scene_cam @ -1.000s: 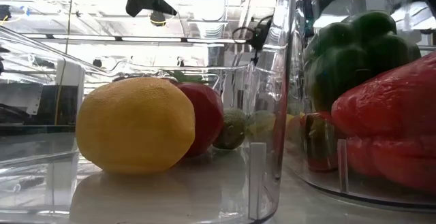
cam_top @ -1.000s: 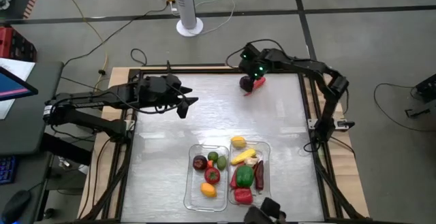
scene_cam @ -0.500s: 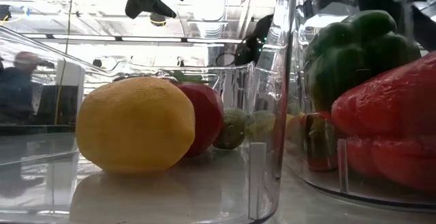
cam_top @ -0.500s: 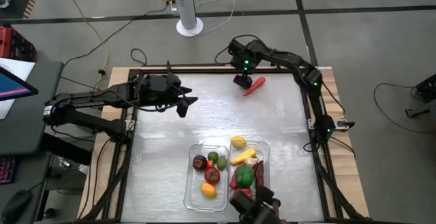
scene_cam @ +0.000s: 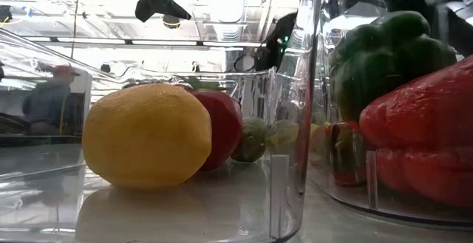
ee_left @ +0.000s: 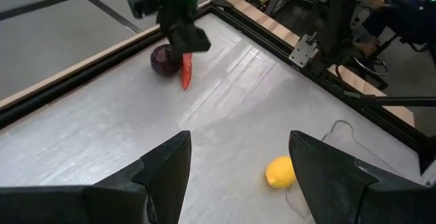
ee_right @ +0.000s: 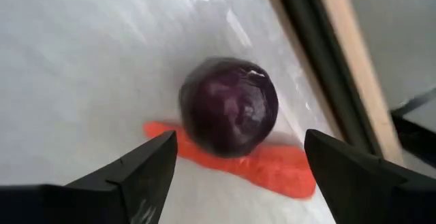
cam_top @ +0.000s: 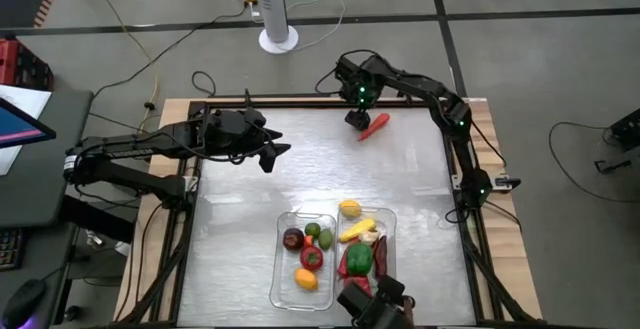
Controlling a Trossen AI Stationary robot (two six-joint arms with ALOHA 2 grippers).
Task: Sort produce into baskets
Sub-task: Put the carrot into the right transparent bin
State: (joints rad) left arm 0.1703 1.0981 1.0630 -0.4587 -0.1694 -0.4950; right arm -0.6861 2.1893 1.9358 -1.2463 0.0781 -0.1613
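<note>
A dark purple round piece (ee_right: 228,106) rests on the table against a red chilli (ee_right: 272,166), near the far edge; both also show in the left wrist view (ee_left: 163,60). My right gripper (ee_right: 238,176) is open just above them, one finger on either side of the purple piece, and hides it in the high view (cam_top: 357,117). My left gripper (cam_top: 270,154) is open and empty, above the table's left middle. Two clear tubs (cam_top: 290,284) (cam_top: 390,231) stand side by side at the near middle, holding round pieces, peppers and a dark one. A yellow piece (cam_top: 349,208) lies at the right tub's far end.
The dark frame rail and wooden rim (ee_right: 327,67) run close behind the purple piece. A dark object (cam_top: 375,304) sits at the near edge by the tubs. In the low view the tub walls (scene_cam: 303,125) fill the foreground. A person (scene_cam: 52,99) shows in the room beyond.
My right gripper has gone a little toward the table's left edge and down over the purple piece, which showed beside it a second ago and is now hidden under it in the high view. The purple piece and the chilli lie where they were.
</note>
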